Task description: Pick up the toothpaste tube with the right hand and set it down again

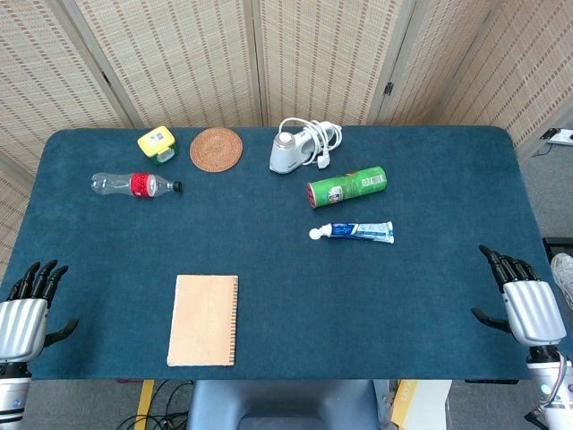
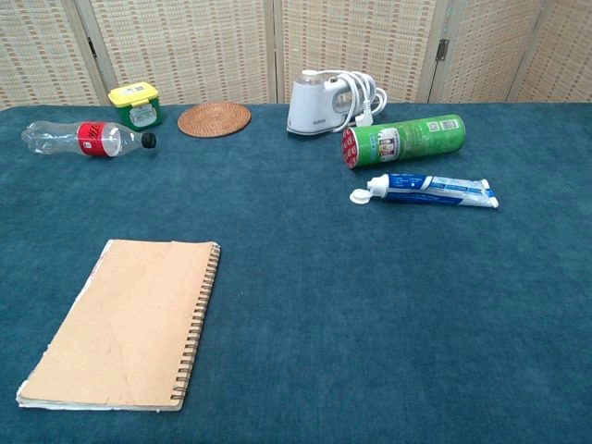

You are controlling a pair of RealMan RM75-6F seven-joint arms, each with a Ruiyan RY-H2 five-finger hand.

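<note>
Right of centre on the blue counter lies the toothpaste tube, flat on its side with its white cap pointing left. Just behind it, apart from it, a green canister lies on its side too. Further back sit a white appliance with its coiled cord, a round woven coaster and a yellow-lidded tub; a clear bottle lies at the far left, and a spiral notebook lies near the front edge. Nothing sits between the tube and the right hand — that hand hovers over the counter's right front corner, well apart from the tube, fingers spread and empty. The left hand mirrors it at the left corner, also spread, holding nothing.
</note>
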